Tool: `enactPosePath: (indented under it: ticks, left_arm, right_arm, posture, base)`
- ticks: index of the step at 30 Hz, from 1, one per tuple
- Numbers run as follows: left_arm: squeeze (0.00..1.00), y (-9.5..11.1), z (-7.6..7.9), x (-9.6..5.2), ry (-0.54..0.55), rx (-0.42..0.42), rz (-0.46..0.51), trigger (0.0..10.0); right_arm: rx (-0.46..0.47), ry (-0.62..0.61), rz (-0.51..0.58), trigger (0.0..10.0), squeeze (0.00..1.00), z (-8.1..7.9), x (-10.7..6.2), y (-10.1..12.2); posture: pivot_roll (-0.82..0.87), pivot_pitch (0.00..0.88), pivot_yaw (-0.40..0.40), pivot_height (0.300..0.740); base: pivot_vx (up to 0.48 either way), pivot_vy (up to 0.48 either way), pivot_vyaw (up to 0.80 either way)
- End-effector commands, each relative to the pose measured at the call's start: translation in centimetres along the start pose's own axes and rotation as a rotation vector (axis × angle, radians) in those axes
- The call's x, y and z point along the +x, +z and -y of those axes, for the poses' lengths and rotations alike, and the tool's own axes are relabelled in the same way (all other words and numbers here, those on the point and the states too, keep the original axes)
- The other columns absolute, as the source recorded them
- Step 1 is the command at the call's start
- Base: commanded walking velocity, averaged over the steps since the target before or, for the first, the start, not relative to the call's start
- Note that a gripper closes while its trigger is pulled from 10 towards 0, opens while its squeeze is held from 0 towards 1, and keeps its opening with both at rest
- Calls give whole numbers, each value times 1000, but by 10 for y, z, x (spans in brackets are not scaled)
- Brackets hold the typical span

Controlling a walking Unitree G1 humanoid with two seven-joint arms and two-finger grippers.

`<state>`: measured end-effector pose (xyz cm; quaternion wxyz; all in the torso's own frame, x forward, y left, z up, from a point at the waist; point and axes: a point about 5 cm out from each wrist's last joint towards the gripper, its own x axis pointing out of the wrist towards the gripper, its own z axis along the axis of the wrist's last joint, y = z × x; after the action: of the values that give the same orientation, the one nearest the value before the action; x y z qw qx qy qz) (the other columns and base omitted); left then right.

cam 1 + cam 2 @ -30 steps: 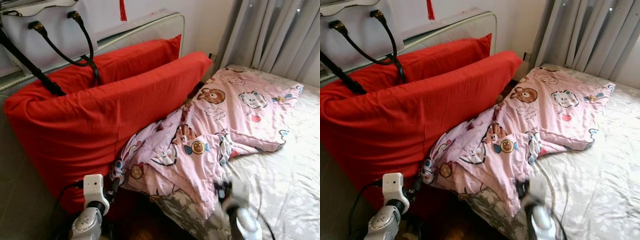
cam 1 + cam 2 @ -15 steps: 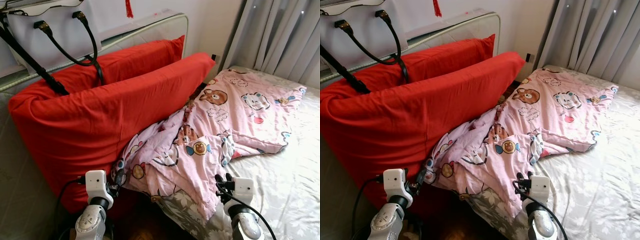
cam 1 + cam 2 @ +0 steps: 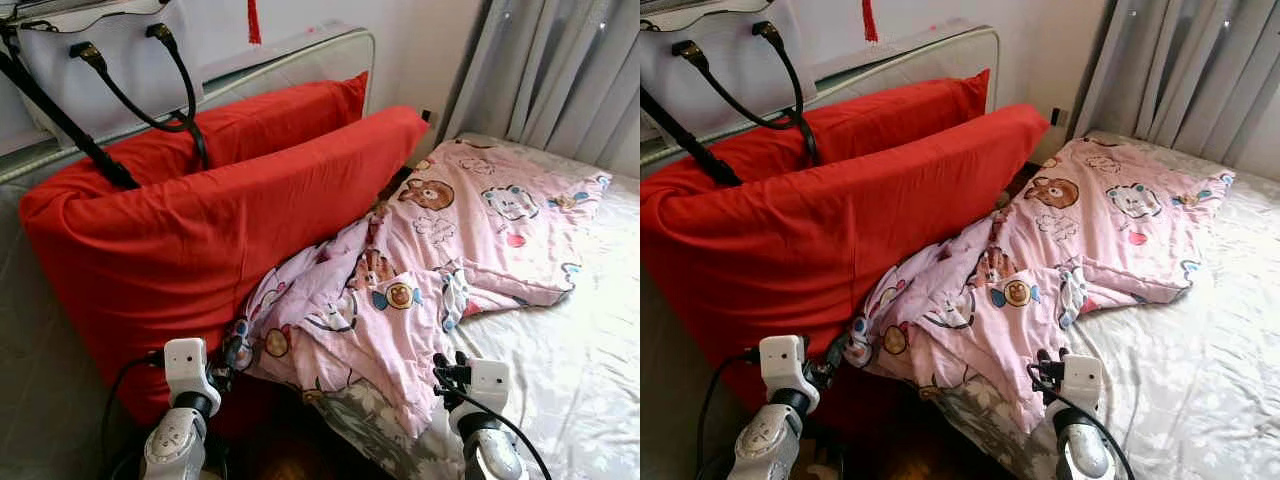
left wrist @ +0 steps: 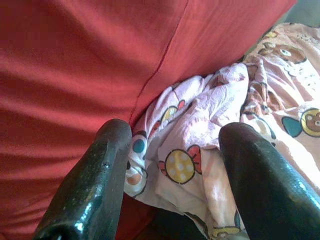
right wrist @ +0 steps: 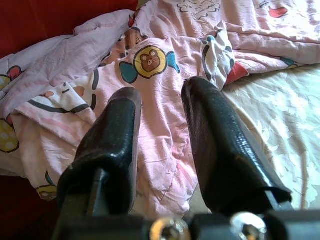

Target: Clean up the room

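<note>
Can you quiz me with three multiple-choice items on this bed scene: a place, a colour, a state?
1. Where does the pink blanket lie?
A. on the floor
B. on the bed, against the pillows
C. on the handbag

2. What colour are the pillows?
A. red
B. blue
C. white

3. How is the left gripper?
A. shut on the blanket
B. open, near the blanket's edge
C. holding the handbag

Answers: 1 B, it spreads across the mattress. 2 A, both are red. 3 B, its fingers stand apart, gripping nothing.

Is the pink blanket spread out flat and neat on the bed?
No, the pink blanket lies crumpled, bunched against the red pillow.
</note>
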<state>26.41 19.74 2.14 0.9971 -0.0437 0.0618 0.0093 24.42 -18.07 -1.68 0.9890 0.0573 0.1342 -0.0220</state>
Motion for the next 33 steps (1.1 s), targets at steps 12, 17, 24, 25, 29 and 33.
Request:
enactPosePath:
  ticks: [12,17,24,25,29,33]
  left_arm:
    - [0,2,-2,0,11,-3,-17,10000]
    - [0,2,-1,1,14,0,-25,10000]
    - [0,1,-1,1,14,1,-32,10000]
    - [0,1,-1,0,14,1,-32,10000]
    - [0,1,0,0,12,0,-35,10000]
    - [0,2,0,1,11,2,-35,10000]
  right_arm:
    - [-4,17,-38,10000,0,-1,1,-4]
    - [-19,48,-31,10000,0,-4,1,-3]
    - [3,37,-30,10000,0,-6,1,-4]
    - [2,39,-29,10000,0,-6,1,-4]
    - [13,37,-23,10000,0,-7,1,-3]
    - [18,40,-17,10000,0,-7,3,-2]
  posture:
    - [-32,0,-27,710]
    - [-28,0,-28,710]
    - [-29,0,-26,710]
    - [-29,0,-26,710]
    - [-30,0,-24,710]
    - [-30,0,-23,710]
  base:
    - [0,0,0]
    - [0,0,320]
    - [178,0,229]
    - [270,0,0]
    - [282,0,0]
    - [304,0,0]
